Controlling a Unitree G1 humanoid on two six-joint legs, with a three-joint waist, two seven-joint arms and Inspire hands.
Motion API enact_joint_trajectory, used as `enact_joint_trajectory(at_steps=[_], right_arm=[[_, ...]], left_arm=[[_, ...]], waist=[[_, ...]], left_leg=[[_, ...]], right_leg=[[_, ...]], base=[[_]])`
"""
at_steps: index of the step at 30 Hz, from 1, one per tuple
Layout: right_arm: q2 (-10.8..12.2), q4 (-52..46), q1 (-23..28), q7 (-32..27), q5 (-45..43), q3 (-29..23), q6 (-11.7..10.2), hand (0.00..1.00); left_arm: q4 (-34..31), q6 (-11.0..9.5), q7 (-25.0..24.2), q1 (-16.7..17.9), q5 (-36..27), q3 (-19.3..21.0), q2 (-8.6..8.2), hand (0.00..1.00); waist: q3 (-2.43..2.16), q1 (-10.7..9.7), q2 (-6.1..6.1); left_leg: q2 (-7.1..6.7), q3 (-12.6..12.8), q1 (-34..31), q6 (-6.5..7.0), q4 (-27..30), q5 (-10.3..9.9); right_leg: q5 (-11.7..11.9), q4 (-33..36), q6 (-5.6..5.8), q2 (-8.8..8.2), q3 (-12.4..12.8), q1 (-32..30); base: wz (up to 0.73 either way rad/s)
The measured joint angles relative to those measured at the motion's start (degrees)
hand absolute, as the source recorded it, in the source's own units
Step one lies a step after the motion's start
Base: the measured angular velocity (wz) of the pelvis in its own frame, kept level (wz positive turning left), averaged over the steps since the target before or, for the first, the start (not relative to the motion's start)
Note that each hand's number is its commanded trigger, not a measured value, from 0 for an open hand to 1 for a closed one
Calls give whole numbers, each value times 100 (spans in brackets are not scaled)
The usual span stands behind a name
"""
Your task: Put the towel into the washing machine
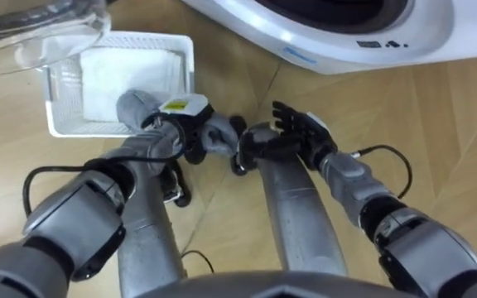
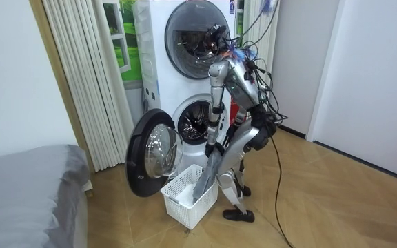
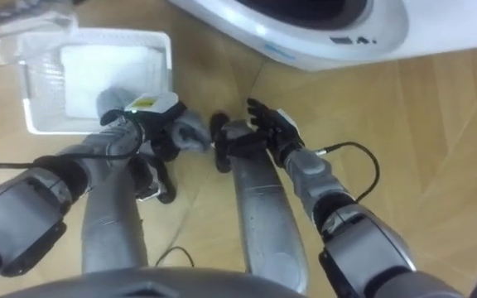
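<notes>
A white towel (image 1: 114, 74) lies folded flat inside a white slatted laundry basket (image 1: 190, 66) on the wood floor. My left hand (image 1: 180, 112) hangs at the basket's near right corner, gripping a grey towel that hangs over the basket's edge; its fingers are turned away from view. My right hand (image 1: 301, 128) hovers open beside it, above my knees, holding nothing. The white washing machine (image 1: 346, 41) stands ahead on the right, with its round glass door (image 1: 31, 33) swung open above the basket. In the room view I bend forward over the basket (image 2: 185, 207) before the lower drum (image 2: 195, 124).
The open door (image 2: 154, 155) stands on the room view's left of the basket. A second machine (image 2: 198, 31) is stacked above the first. A curtain (image 2: 81, 76) and a grey bed (image 2: 26, 193) lie further to that side.
</notes>
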Motion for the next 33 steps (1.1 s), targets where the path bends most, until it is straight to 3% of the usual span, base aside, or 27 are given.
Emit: enact_joint_trajectory(at_steps=[6, 12, 15, 18, 21, 24, 26, 29, 33], right_arm=[[-158, 280, 37, 86, -41, -142, -6, 0], [-240, 308, 39, 195, -1, -233, -4, 0], [-295, 309, 31, 316, -43, -264, 3, 0], [-332, 288, 98, 382, -35, -269, 19, 0], [-334, 252, 97, 418, -156, -283, 109, 0], [-350, -27, 183, 480, -448, -318, 128, 0], [-339, -142, 235, 587, -555, -336, 128, 0], [-255, -144, 280, 598, -705, -332, 202, 0], [-224, -146, 326, 604, -739, -337, 283, 0]], left_arm=[[-54, -59, 538, 147, 129, 316, 22, 100], [-663, -126, 1116, 222, 46, 916, 147, 100], [-963, -190, 1292, 240, -371, 996, 159, 100], [-1486, -203, 1178, 440, -1331, 974, 155, 100], [-2102, -210, 707, 560, -2591, 944, 104, 100], [-2397, -247, 34, 729, -4015, 928, 42, 100], [-2541, -244, -695, 923, -5132, 847, -22, 100], [-2556, -184, -1577, 1149, -6331, 722, -65, 100], [-2579, 23, -2436, 1292, -7194, 664, -101, 100]], waist=[[-1, 211, 138], [-5, 216, 193], [-1, 233, 208], [-10, 288, 242], [-26, 393, 263], [-70, 485, 259], [-108, 522, 268], [-161, 521, 231], [-202, 510, 171]], left_leg=[[-74, 112, 801, 53, -542, 115], [-264, 138, 1342, 92, -1024, 265], [-354, 147, 1495, 129, -1237, 371], [-360, 155, 1655, 138, -1398, 416], [-372, 153, 1660, 142, -1440, 440], [-445, 147, 1685, 146, -1496, 491], [-447, 138, 1765, 142, -1544, 540], [-455, 107, 1970, 134, -1649, 553], [-444, 97, 2113, 132, -1750, 602]], right_leg=[[100, -514, 111, -5, 24, 784], [132, -836, 169, -141, -25, 1286], [154, -928, 198, -225, -40, 1436], [167, -1076, 218, -288, -76, 1585], [184, -1117, 217, -312, -108, 1603], [185, -1116, 219, -348, -115, 1613], [217, -1204, 217, -359, -146, 1699], [227, -1276, 214, -354, -160, 1918], [321, -1450, 210, -324, -202, 2102]], base=[[-1], [7], [15], [5], [1], [5], [5], [1], [0]])
